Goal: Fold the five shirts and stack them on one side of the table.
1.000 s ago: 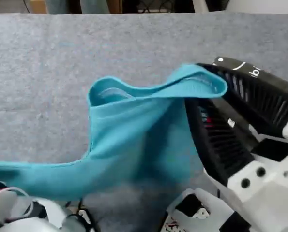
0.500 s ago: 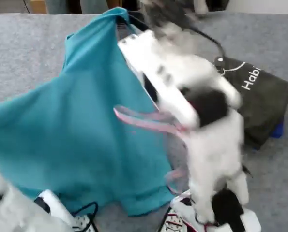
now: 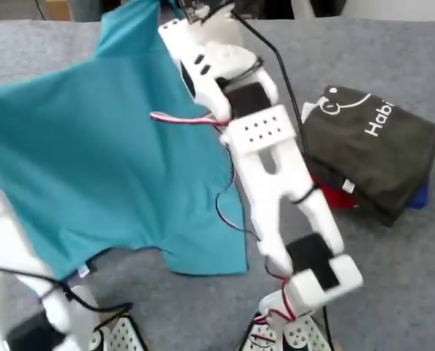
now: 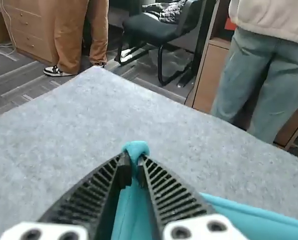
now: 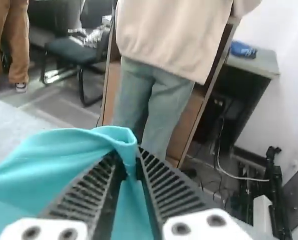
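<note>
The left hand [image 4: 131, 167] is clenched on a bunched fold of the teal shirt [image 4: 135, 148]. A small nub of cloth pokes out past its fingertips and the rest falls away under the hand. The right hand [image 5: 124, 162] is likewise clamped on another edge of the same shirt, with cloth humped over its tips and draping down between the jaws and to their left.

In the high view the teal shirt [image 3: 107, 146] hangs spread between the two hands as a wide sheet, lifted off the grey bench [image 3: 392, 58]. Its hem trails lowest, back toward the arms' bases. The right arm [image 3: 268, 146] stretches along one edge of the sheet toward the far side of the bench, and the left arm [image 3: 1, 219] stands at the sheet's other edge.

Well off to the right hand's outer side, apart from the teal cloth, a folded stack lies on the bench. A dark shirt [image 3: 371, 139] with white print is on top, with a red one [image 3: 333, 191] and a blue one [image 3: 420, 196] peeking out beneath it.
</note>
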Available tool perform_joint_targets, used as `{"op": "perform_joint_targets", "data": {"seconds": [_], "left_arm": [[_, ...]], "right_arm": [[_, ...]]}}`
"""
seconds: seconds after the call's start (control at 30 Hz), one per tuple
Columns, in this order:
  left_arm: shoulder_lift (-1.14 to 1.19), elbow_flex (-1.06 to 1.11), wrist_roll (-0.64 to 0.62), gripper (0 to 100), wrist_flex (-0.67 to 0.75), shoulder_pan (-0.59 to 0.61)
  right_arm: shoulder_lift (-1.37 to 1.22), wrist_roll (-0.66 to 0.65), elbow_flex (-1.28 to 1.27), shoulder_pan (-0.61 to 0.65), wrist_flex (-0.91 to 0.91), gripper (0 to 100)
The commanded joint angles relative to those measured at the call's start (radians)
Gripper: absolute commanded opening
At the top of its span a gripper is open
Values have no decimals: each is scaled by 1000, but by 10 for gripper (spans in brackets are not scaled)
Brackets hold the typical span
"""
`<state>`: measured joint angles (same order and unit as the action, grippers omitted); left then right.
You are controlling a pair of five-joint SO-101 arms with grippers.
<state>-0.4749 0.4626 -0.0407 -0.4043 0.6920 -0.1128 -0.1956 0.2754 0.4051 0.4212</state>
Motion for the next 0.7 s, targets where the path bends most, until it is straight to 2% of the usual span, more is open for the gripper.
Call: {"op": "perform_joint_targets", "data": {"seconds": [0.0, 0.13, 0.37, 0.53, 0.67], "left_arm": [[101, -160, -3, 29, 25, -8], [147, -173, -3, 29, 11, -8], [147, -160, 2, 29, -301, -22], [147, -156, 83, 29, -494, -25], [147, -65, 123, 29, -523, -25]], "right_arm": [[-70, 2, 160, -28, -21, 13], [-131, 2, 246, -41, 74, 13], [-124, -18, 271, -38, 324, 13], [-87, -124, 206, 0, 529, 13], [-16, -181, 47, 23, 626, 13]]}}
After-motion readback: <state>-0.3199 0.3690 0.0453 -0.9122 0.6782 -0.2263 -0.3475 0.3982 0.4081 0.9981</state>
